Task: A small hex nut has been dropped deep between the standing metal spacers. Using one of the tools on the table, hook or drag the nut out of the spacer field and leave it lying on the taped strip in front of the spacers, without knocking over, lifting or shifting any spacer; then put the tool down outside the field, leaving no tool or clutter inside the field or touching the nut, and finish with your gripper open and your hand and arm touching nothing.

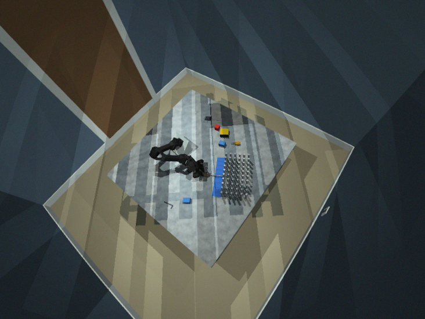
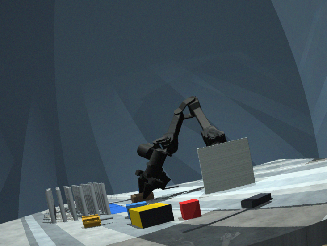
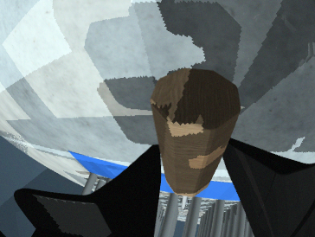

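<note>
Fingers (image 1: 206, 174) (image 2: 145, 196) stand partly open, tight on the wooden handle (image 1: 205, 174) (image 2: 135, 198) (image 3: 190, 151). If its thin rod (image 1: 215, 175) swings sideways, it might knock a spacer (image 2: 50, 206) (image 3: 190, 218) over.

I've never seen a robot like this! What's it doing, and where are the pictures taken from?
That's one black robot arm with bending joints. The first picture looks down from above, the second from the side, and the third from the arm's wrist. Its end effector is a pincer, gripping the wooden handle of a thin tool that points toward standing metal spacers. In front of them is blue tape. Also on the table are a red block, a yellow-and-black block, two blue blocks and other tools. The job is to fetch a little nut, but I can't make it out.
</note>
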`<state>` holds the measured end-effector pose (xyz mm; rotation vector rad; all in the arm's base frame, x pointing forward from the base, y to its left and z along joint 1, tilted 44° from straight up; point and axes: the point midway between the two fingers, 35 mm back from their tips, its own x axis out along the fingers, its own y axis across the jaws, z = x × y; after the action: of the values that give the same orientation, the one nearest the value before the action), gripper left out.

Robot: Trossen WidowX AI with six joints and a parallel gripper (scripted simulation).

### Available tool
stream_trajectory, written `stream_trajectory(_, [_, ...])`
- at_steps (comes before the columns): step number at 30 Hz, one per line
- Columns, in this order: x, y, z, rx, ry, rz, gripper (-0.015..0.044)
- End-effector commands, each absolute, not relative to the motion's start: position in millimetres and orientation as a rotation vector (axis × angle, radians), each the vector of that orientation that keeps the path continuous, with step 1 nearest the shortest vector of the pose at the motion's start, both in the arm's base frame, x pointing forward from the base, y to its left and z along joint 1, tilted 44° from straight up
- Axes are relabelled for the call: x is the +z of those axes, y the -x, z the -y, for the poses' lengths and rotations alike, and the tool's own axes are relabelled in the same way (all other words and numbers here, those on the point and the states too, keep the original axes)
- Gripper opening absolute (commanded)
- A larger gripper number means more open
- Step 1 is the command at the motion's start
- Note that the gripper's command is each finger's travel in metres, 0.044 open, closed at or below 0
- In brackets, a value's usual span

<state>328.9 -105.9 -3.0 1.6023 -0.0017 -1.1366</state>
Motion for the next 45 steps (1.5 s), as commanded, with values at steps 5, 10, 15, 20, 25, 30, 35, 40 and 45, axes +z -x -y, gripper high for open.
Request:
stream_trajectory(5, [-1, -324, 107, -1.134, -1.599, -0.005, 0.0000])
stream_trajectory(10, [0, -322, 108, -1.134, -1.599, -0.005, 0.0000])
stream_trajectory(15, [1, -320, 110, -1.135, -1.598, -0.005, 0.0000])
stream_trajectory(20, [2, -317, 111, -1.135, -1.598, -0.005, 0.0000])
stream_trajectory(25, [4, -315, 112, -1.135, -1.598, -0.005, 0.0000])
stream_trajectory(30, [5, -312, 113, -1.135, -1.598, -0.005, 0.0000])
stream_trajectory(35, [6, -310, 114, -1.135, -1.598, -0.005, 0.0000])
stream_trajectory(40, [7, -308, 115, -1.135, -1.598, -0.005, 0.0000])
stream_trajectory(45, [8, -306, 116, -1.135, -1.598, -0.005, 0.0000])
